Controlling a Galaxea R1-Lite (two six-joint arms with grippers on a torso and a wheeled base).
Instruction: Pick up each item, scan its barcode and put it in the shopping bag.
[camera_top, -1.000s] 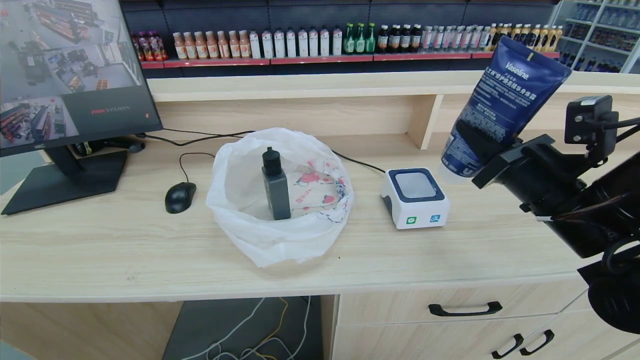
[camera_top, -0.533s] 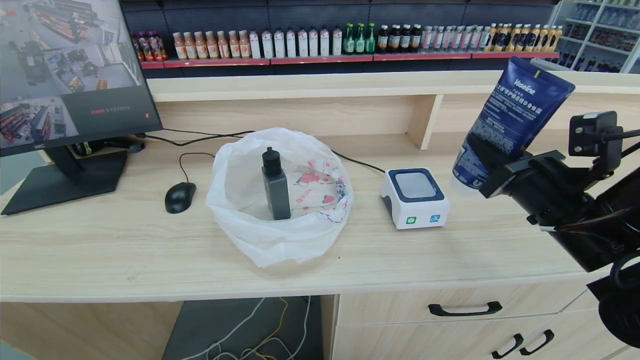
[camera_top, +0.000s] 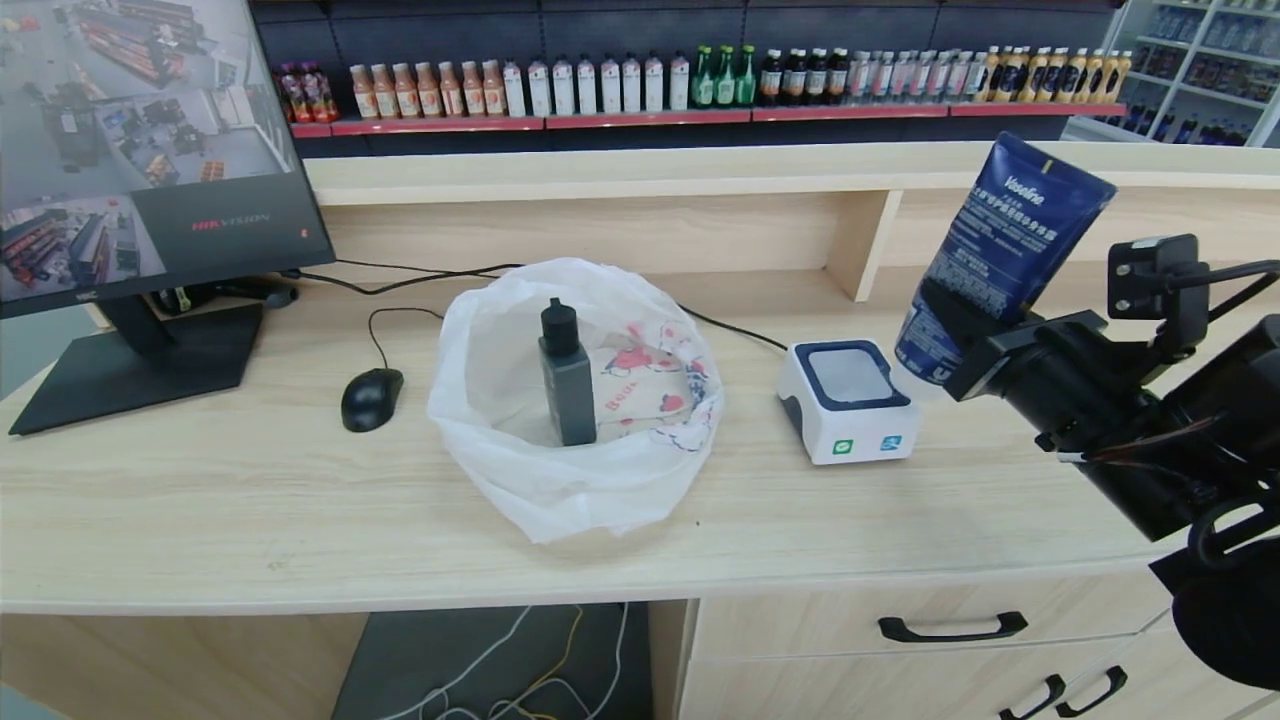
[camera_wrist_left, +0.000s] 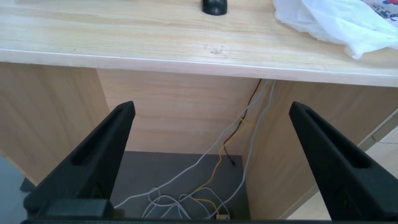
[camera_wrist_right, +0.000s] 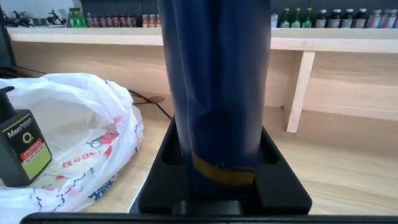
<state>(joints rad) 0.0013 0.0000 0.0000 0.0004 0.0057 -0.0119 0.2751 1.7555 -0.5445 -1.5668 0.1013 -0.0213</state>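
My right gripper (camera_top: 962, 345) is shut on the lower end of a dark blue tube (camera_top: 1010, 230), which it holds tilted in the air just right of the white barcode scanner (camera_top: 850, 400). In the right wrist view the tube (camera_wrist_right: 217, 81) stands between the fingers of that gripper (camera_wrist_right: 224, 171). The white shopping bag (camera_top: 575, 440) lies open in the middle of the counter with a dark grey bottle (camera_top: 568, 375) upright inside. My left gripper (camera_wrist_left: 211, 162) is open and holds nothing, low in front of the counter's edge, with the bag (camera_wrist_left: 336, 18) above it.
A monitor (camera_top: 140, 150) on its stand is at the far left, with a black mouse (camera_top: 370, 398) and cables between it and the bag. A raised wooden ledge (camera_top: 700, 165) runs along the back of the counter. Drawers with black handles (camera_top: 950, 628) are below right.
The right gripper has lowered the tube and then brought it slightly closer to the scanner. The head camera has shifted a little, which moves the whole picture to the right.
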